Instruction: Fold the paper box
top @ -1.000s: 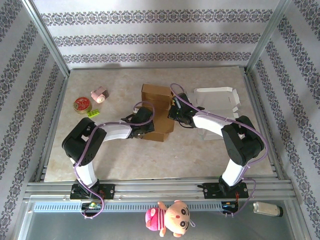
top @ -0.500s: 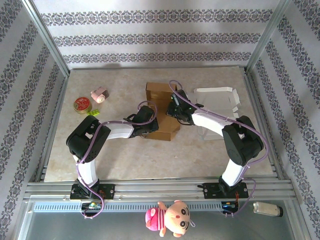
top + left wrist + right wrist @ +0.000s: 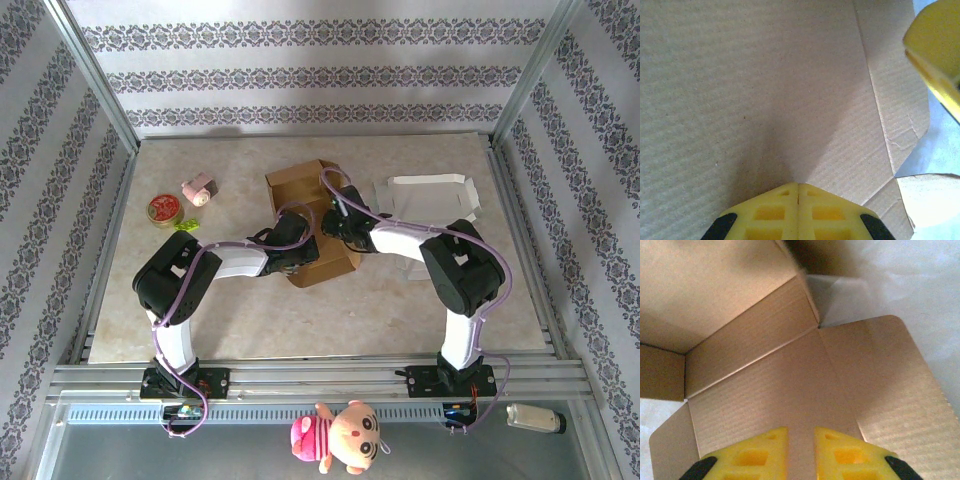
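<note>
We're in a robot test cell: metal frame (image 3: 320, 378), patterned panels (image 3: 300, 75) boxing in a marble-look tabletop (image 3: 300, 320).

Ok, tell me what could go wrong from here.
The right claw is slightly open and holds nothing, so flaps of the cardboard box may spring open. The left claw is shut against a panel, which could slide the box rather than fold it. The claws are close together and may collide.

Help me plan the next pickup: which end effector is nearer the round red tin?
Left. The left end effector is at the brown box, to the right of the red tin. The right end effector is over the same box, farther right.
</note>
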Controlling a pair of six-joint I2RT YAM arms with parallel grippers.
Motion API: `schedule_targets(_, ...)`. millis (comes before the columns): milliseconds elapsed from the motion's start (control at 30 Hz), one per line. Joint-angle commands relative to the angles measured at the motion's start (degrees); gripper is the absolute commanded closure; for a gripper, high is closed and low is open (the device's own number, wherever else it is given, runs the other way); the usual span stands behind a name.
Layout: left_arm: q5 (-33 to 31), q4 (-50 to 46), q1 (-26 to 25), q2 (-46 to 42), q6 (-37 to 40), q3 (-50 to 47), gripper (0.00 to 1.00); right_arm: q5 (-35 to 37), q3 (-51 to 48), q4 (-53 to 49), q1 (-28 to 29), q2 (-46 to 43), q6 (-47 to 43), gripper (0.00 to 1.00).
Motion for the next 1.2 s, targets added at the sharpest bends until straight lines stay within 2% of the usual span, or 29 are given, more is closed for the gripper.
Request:
schedule_targets(0, -0.3, -0.2, -0.2, -0.4, -0.7, -0.8, 0.95, -3.8, -2.1, 6.0, 0.3, -3.8, -7.0, 0.71)
schedule_targets(133, -0.7, -0.5, -0.2, -0.8, -0.9, -0.3, 0.93, -5.6, -5.6, 7.1, 0.1, -9.8, -14.2, 0.63)
schedule_targets(300, -1.9, -1.0, -0.2, -4.4, -0.7, -0.8, 0.83, -8.4, -10.1, 7.1, -0.8, -20.3, -21.6, 0.55)
schedule_targets(400, -2.7, -2.5, -0.2, -8.6, -0.2, -0.9, 0.72, -10.6, -11.6, 8.4, -3.5, -26.3, -25.7, 0.46)
schedule_targets(500, -3.8, -4.7, -0.5, -14.5, 0.1, -0.6, 0.67, -18.3, -11.2, 11.3, -8.6, -28.5, -31.4, 0.41)
schedule_targets(633, -8.2, -10.2, -0.9, -24.6, -0.3, 1.0, 0.64, -24.8, -5.3, 10.6, -16.4, -23.7, -41.0, 0.39)
schedule_targets(733, -15.2, -20.3, 0.1, -30.4, -1.8, 4.3, 0.61, -34.7, 0.7, 10.6, -23.0, -17.1, -45.6, 0.39)
schedule_targets(800, -16.6, -27.7, 3.0, -31.6, -2.8, 7.3, 0.59, -35.4, 4.4, 9.8, -25.7, -12.5, -50.4, 0.39)
schedule_targets(900, -13.7, -33.8, 9.9, -30.5, -3.1, 10.0, 0.56, -37.0, 8.5, 8.7, -28.2, -5.7, -58.9, 0.37)
schedule_targets(1000, -8.5, -34.5, 15.7, -27.7, -2.3, 11.4, 0.5, -38.1, 13.2, 0.8, -28.4, -0.5, -72.2, 0.37)
schedule_targets(1100, -3.2, -30.9, 18.6, -24.7, -1.0, 12.3, 0.41, -34.8, 17.0, -5.3, -28.4, 3.4, -80.6, 0.36)
schedule_targets(1167, -0.1, -28.8, 19.4, -22.0, -0.7, 13.8, 0.31, -32.4, 20.8, -10.8, -28.2, 6.0, -86.0, 0.36)
